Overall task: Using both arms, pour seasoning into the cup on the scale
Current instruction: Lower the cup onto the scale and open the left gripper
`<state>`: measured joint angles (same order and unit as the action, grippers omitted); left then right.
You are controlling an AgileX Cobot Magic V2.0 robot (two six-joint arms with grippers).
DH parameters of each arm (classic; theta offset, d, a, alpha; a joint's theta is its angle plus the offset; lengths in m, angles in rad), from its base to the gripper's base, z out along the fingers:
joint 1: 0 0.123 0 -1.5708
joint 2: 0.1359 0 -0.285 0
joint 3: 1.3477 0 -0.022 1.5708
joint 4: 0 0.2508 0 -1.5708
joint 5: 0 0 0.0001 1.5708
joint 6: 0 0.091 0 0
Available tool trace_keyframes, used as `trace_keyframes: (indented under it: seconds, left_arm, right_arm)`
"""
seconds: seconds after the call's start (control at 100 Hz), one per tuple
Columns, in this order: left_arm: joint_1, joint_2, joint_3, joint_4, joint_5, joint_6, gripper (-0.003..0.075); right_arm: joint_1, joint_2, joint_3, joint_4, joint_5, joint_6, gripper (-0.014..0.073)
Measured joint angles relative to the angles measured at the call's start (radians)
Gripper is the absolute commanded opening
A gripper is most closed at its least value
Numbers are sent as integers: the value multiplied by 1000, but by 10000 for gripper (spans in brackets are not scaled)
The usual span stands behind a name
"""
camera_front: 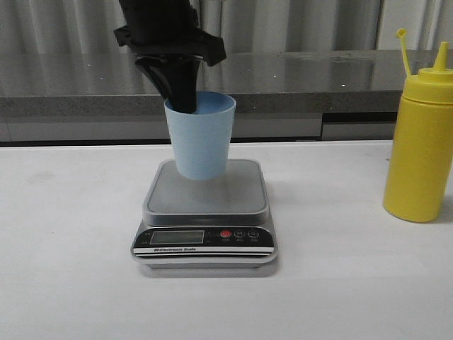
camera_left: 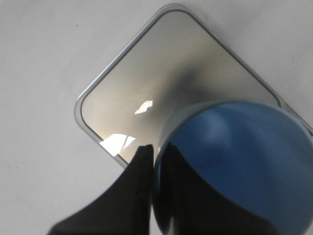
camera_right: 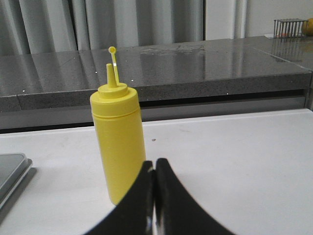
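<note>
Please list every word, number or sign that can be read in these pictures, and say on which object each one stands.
"Electronic Scale": white print on the black front panel of the scale, front view; the small mark before it is too blurred to read.
LCD display: no digits legible.
Button symbols: too small to read.
Seasoning bottle and cup: no text.
</note>
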<state>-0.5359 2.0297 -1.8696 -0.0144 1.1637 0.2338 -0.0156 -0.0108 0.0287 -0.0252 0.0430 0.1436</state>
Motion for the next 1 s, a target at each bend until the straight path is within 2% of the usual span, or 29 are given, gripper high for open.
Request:
trace_keyframes:
  seconds: [0.12,0.38,0.5,0.86,1.0]
  left_arm:
    - [0,14,0,-3,-13,0,8]
    - [0,21,0,-23,-34,0,272]
    - [0,21,0,-23,-40,0,338]
    - [0,10,-1,-25,-44,-17,342]
    - [0,-27,-2,-25,-44,-28,281]
  right_arm:
    - [0,0,0,0,0,0,-67]
    - [0,0,0,0,0,0,-67]
    - [0,0,0,0,0,0,-67]
    - [0,0,0,0,0,0,-67]
    - [0,0,0,0,0,0,-67]
